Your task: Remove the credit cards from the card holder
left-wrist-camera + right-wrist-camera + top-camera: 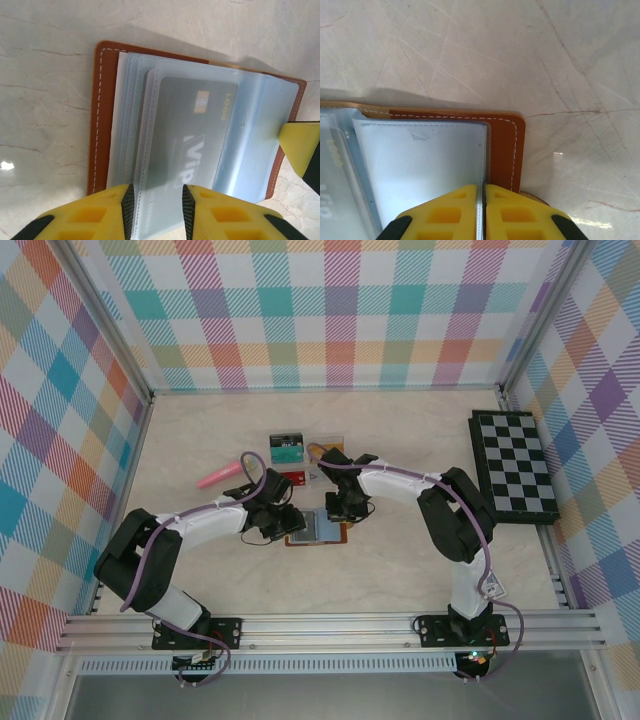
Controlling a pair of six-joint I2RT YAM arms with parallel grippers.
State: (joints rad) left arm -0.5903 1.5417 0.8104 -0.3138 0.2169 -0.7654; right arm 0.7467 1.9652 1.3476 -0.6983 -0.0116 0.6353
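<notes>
Top external view puts the card holder (318,528) lying open near the middle of the tabletop (400,575). The left pincer (283,519) is at its 9 o'clock edge and the right pincer (345,508) at its 2 o'clock corner. A teal card (286,448) and a red card (294,477) lie loose toward 12 o'clock, well apart from the holder.

The step in hand looks like drawing the grey card (192,135) out of its sleeve. Left wrist view shows the left pincer partly open. Its yellow fingers (100,215) straddle the 6 o'clock end of that card and its sleeve, with nothing pressed between them yet. To do this well, I judge the pads should close on the card's end and not on the stitched sleeve seam. The pull should then run straight toward 6 o'clock in that view, along the pocket, so the card does not jam at a corner. The right pincer should anchor the holder against that pull.

Right wrist view shows what the others cannot: the right pincer is nearly closed, with the thin edge of a pocket page (420,165) pinched between its pads, just beside the brown leather corner. Left wrist view alone gives the card's face and how far the fingers overlap it. Whether the card's edge has cleared the pocket mouth I cannot tell.
</notes>
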